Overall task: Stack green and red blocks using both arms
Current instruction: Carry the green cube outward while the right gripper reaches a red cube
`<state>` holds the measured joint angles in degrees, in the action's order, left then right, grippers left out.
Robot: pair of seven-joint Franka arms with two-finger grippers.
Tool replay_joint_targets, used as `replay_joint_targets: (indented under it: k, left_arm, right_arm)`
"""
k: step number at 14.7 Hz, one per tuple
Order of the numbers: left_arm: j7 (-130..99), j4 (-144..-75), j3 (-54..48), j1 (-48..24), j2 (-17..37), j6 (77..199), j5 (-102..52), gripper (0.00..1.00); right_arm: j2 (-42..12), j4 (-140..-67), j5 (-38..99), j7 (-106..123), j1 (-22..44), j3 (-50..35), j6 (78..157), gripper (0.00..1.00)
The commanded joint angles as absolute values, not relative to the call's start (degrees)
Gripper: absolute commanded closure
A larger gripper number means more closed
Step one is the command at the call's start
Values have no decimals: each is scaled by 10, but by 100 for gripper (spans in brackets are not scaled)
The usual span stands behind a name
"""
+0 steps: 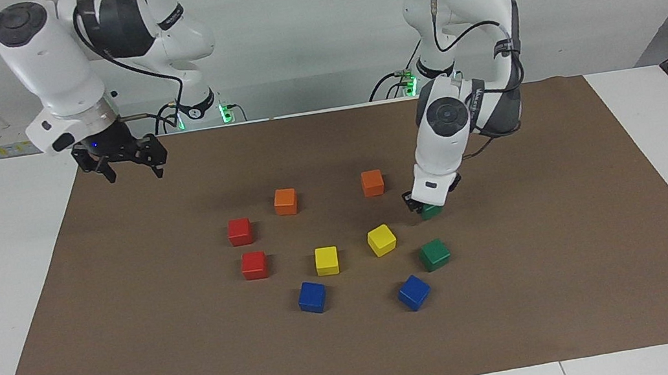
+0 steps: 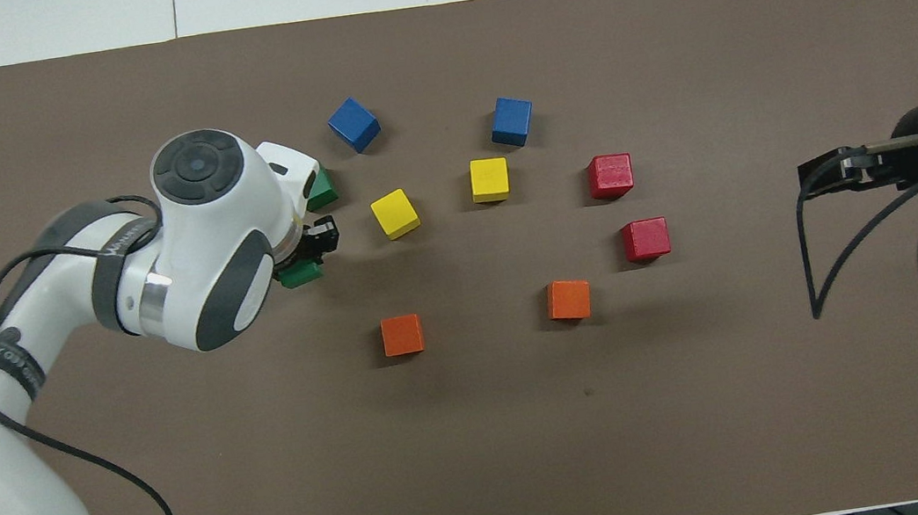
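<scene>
My left gripper (image 1: 424, 205) is shut on a dark green block (image 1: 432, 211), held just above the brown mat. In the overhead view this held green block (image 2: 302, 274) peeks out under the left gripper (image 2: 310, 257). A second green block (image 1: 434, 254) rests on the mat farther from the robots, and the wrist half covers that green block (image 2: 321, 189) from above. Two red blocks (image 1: 240, 231) (image 1: 254, 265) sit side by side toward the right arm's end. My right gripper (image 1: 126, 166) hangs open and empty over the mat's edge near its base.
Two orange blocks (image 1: 286, 201) (image 1: 372, 183) lie nearer the robots. Two yellow blocks (image 1: 326, 260) (image 1: 381, 240) sit mid-mat, and two blue blocks (image 1: 312, 296) (image 1: 413, 292) lie farthest out. The brown mat (image 1: 579, 257) covers the white table.
</scene>
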<state>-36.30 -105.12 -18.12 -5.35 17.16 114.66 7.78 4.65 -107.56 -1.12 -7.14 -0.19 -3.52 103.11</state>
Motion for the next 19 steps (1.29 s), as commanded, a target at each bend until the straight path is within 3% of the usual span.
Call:
replay_joint_targets:
  k: [1, 7, 11, 19]
  left_arm:
    - [-254, -1061, -184, 3, 135, 1112, 83, 100]
    - [-37, -1062, -181, 113, 138, 1149, 83, 100]
    - [60, -1068, -181, 171, 173, 1198, 83, 100]
    - [105, -1068, -181, 189, 201, 1256, 83, 100]
  right_arm:
    - [36, -1109, -5, -111, 31, -37, 1087, 0]
    - [-28, -1125, -5, -124, 56, -36, 1175, 0]
    - [-61, -1146, -5, -136, 71, -37, 1250, 0]
    - [-107, -1179, -5, -149, 96, -36, 1346, 0]
